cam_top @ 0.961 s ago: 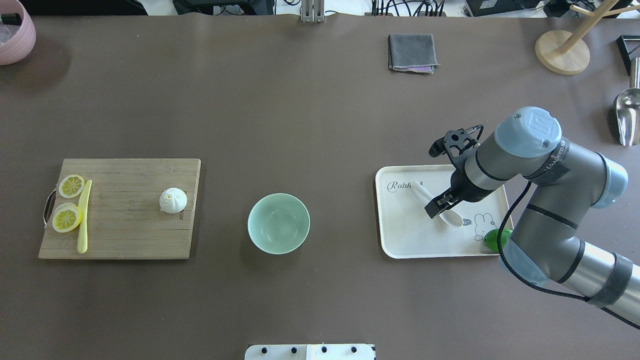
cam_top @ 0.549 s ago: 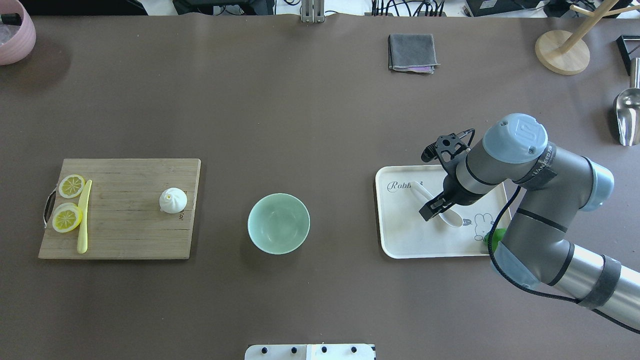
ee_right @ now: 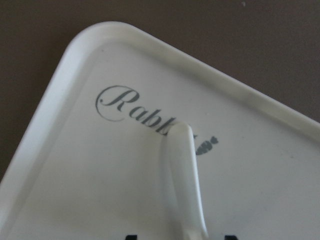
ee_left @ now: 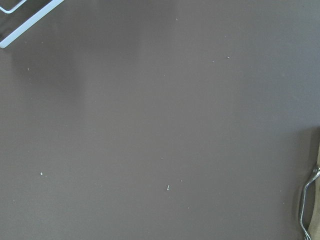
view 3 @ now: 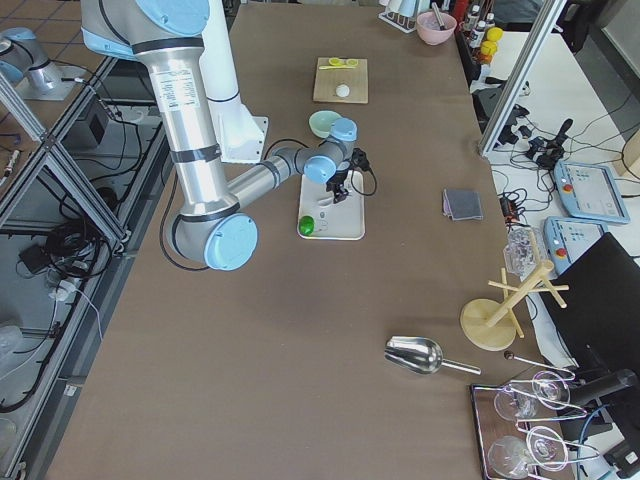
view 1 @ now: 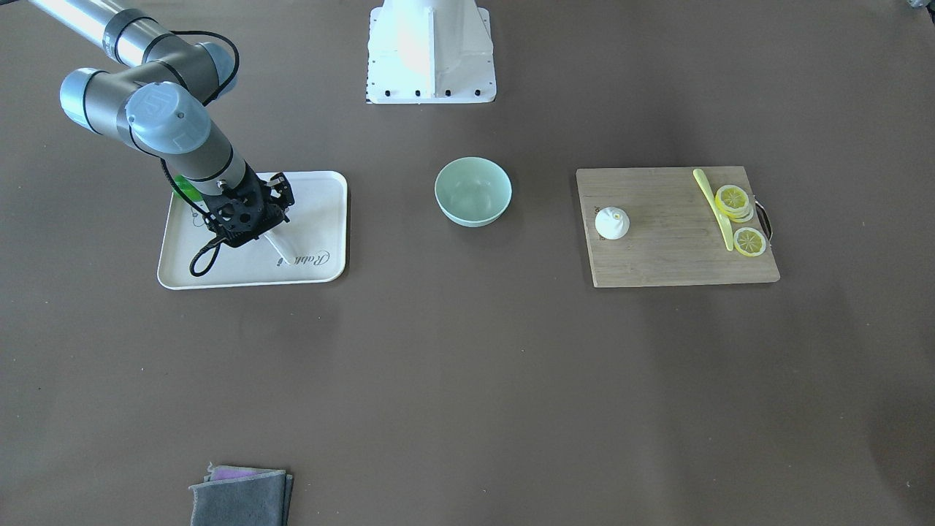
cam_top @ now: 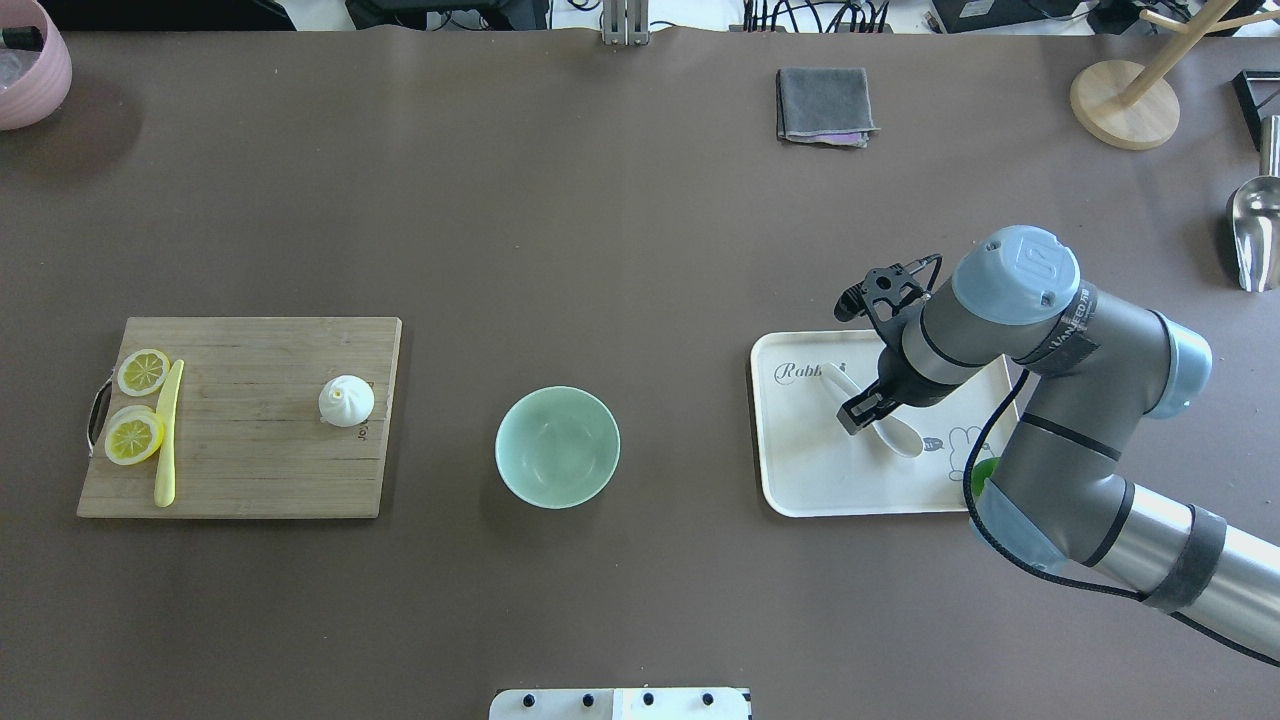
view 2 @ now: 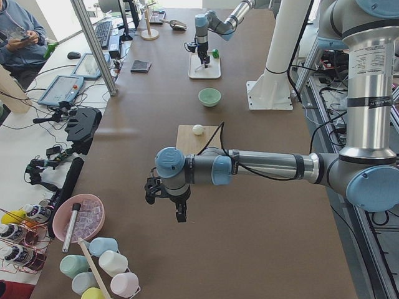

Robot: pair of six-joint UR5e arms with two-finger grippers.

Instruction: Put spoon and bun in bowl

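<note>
Brown matte tabletop [cam_top: 640, 250], right edge: the right gripper [cam_top: 866, 410], jaws apart, straddles the glossy curved spoon [cam_top: 900, 436]. The left gripper [view 2: 181, 212] is empty, above the table; whether it is open, or how high it is, I cannot tell.

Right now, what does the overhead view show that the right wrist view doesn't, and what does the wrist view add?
Only the overhead view: the bowl, the bun on the board, the lemon slices, the cloth, the right arm and the spoon's scoop. Only the wrist view: the small carrot print by the handle's tip, too small to make out from overhead. Both: the tray's corner with its "Rabb" lettering, and the spoon's handle lying over it.
</note>
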